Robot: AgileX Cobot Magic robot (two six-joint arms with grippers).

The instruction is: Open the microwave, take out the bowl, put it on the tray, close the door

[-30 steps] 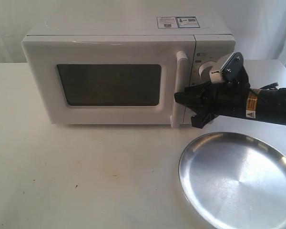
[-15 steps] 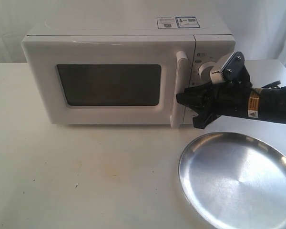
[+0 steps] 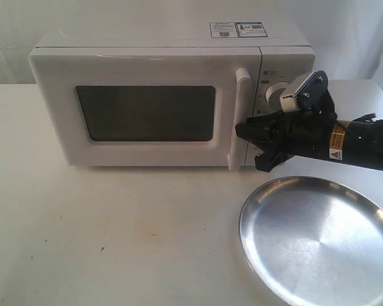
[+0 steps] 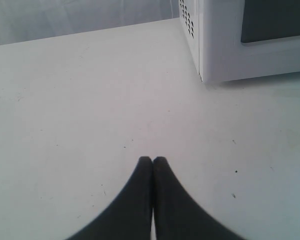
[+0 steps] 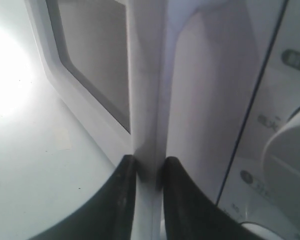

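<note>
The white microwave point(image 3: 147, 57) stands at the back of the table with its door point(image 3: 147, 121) flush against the body. My right gripper point(image 3: 241, 132) is at the lower part of the vertical white handle point(image 3: 242, 95). In the right wrist view the handle bar point(image 5: 147, 100) runs between the two dark fingers point(image 5: 122, 190), and the right gripper point(image 5: 150, 162) is shut on it. The steel tray point(image 3: 319, 242) lies at the front right with nothing on it. The bowl is out of view. My left gripper point(image 4: 153, 160) is shut on nothing above bare table.
Two round knobs point(image 3: 276, 93) sit on the control panel just behind the right wrist. The left wrist view shows the microwave's vented side corner point(image 4: 200, 45) ahead. The white table point(image 3: 115, 223) stretches in front of the microwave.
The right gripper has shifted a few pixels to the right while staying at the handle. The door looks the same as before.
</note>
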